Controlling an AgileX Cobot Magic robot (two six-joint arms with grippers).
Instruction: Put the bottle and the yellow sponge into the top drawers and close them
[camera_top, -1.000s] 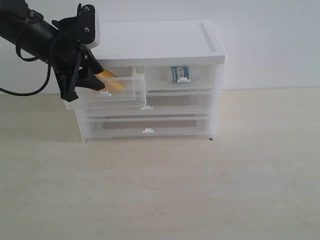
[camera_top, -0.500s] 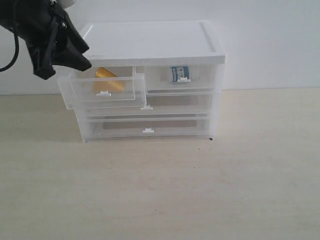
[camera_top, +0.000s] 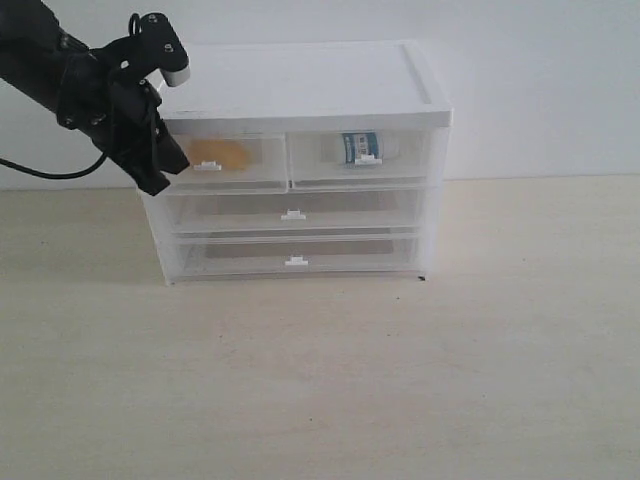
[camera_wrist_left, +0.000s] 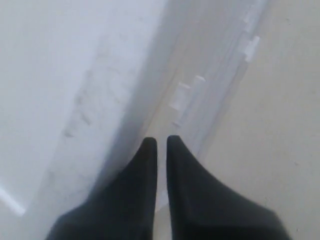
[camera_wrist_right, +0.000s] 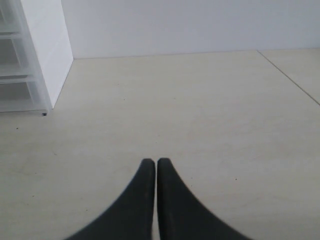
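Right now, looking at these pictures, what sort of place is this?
Probably a robot test bench in a lab or workshop, not a home: a small plastic drawer cabinet stands on a pale wood-grain table against a plain white wall, with a black robot arm beside it.

A plain white wall (camera_top: 540, 90) stood behind a pale, faintly wood-grained worktop (camera_top: 400, 380), all evenly lit by soft, diffuse light.

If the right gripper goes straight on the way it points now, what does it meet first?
The way looks free: the shut right gripper points over bare table, with the cabinet off its line. The table top would likely come first, as a slight downward tilt brings it there sooner than to the wall behind.
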